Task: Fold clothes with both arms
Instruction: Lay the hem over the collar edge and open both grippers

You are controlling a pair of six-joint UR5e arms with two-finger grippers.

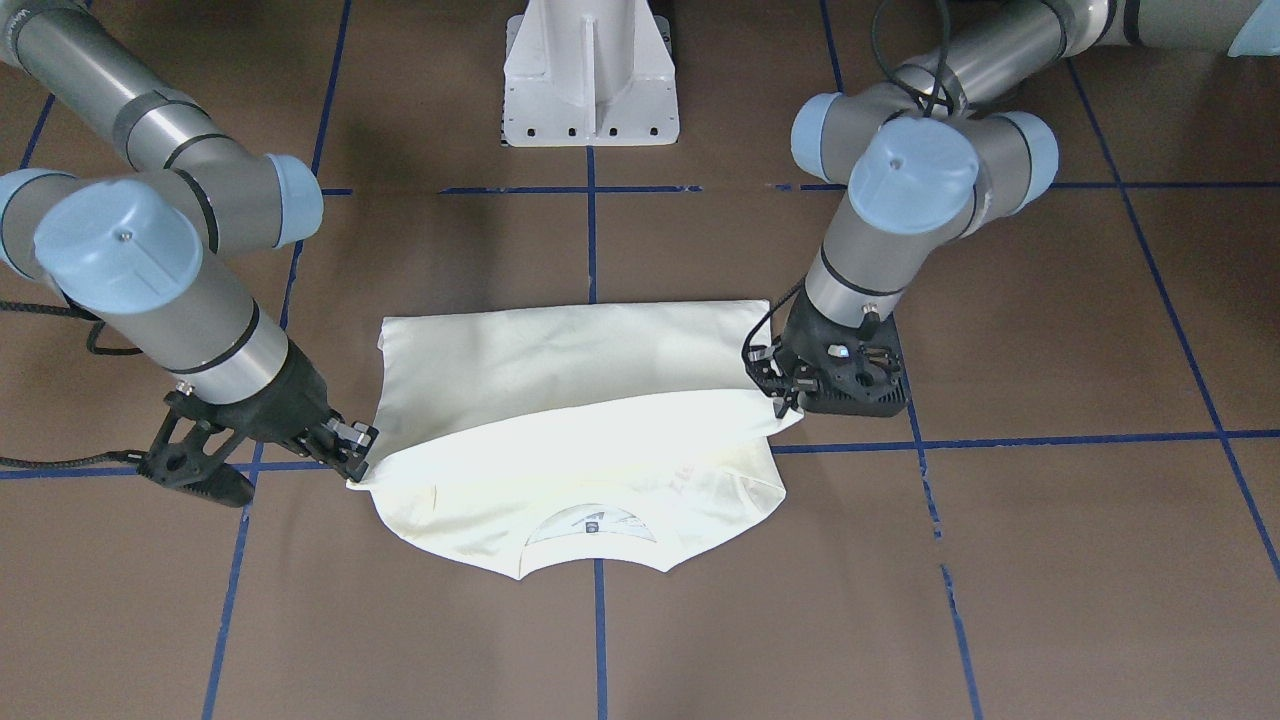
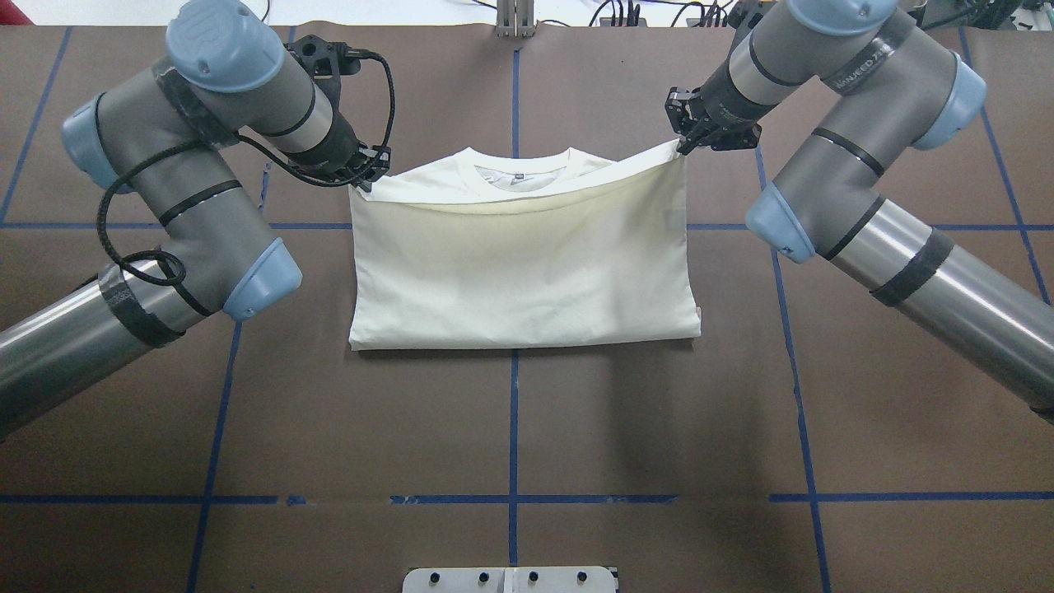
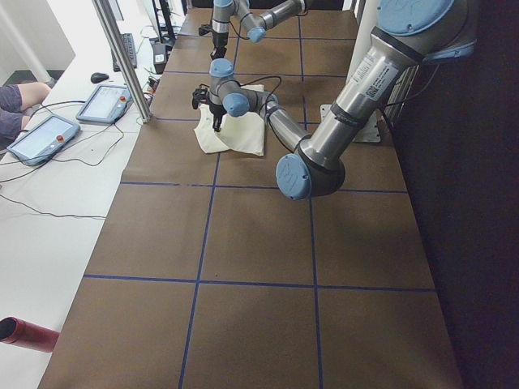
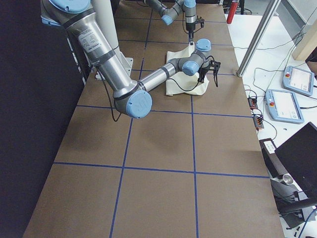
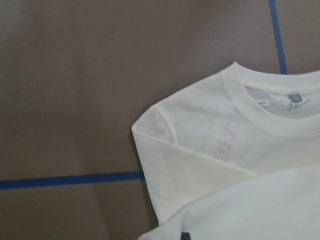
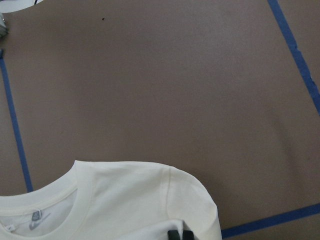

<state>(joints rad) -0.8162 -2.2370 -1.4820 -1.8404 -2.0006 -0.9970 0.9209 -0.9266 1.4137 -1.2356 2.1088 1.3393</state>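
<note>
The cream-white T-shirt lies back side up on the brown table, with a faint print showing. Its collar points away from the robot. The near half is folded over the far half, and the doubled edge stops just short of the collar. My left gripper is shut on the left corner of that top layer. My right gripper is shut on the right corner. In the front-facing view the left gripper is on the right and the right gripper on the left, with the shirt between them. Both wrist views show the collar and shoulder below the held layer.
The white pedestal base stands at the robot's side of the table. Blue tape lines grid the brown surface. Beyond the far edge are a metal post and teach pendants on a white bench.
</note>
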